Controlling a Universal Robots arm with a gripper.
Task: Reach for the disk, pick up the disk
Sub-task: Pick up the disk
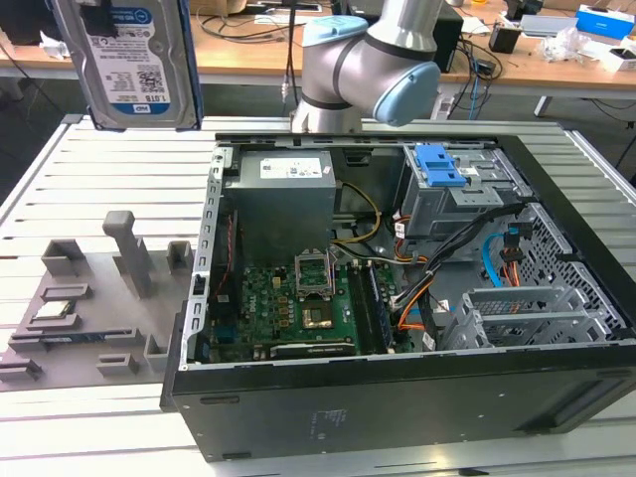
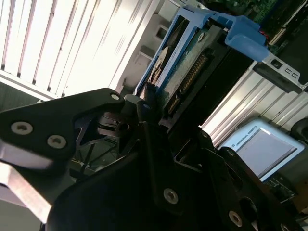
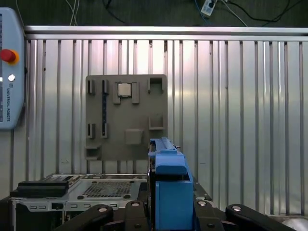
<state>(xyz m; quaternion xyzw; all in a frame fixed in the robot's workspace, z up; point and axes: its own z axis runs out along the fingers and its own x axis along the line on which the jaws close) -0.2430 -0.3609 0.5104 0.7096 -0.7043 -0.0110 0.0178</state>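
Item: disk (image 1: 134, 60), silver, in blue bracket (image 3: 169, 183); upper left of the exterior view, raised clear of the slatted tabletop (image 1: 60, 179); hand (image 3: 166, 208) clamped on its edges. Risk: the thin edge grip may slip or let it swing, dropping it towards the grey parts tray (image 1: 89, 298) at lower left. Label blue-and-white, barcoded; print not transcribed.

disk (image 1: 139, 70) — blue-and-white barcode label | power supply (image 1: 291, 169) — white printed label | pendant (image 3: 12, 96) — vertical lettering
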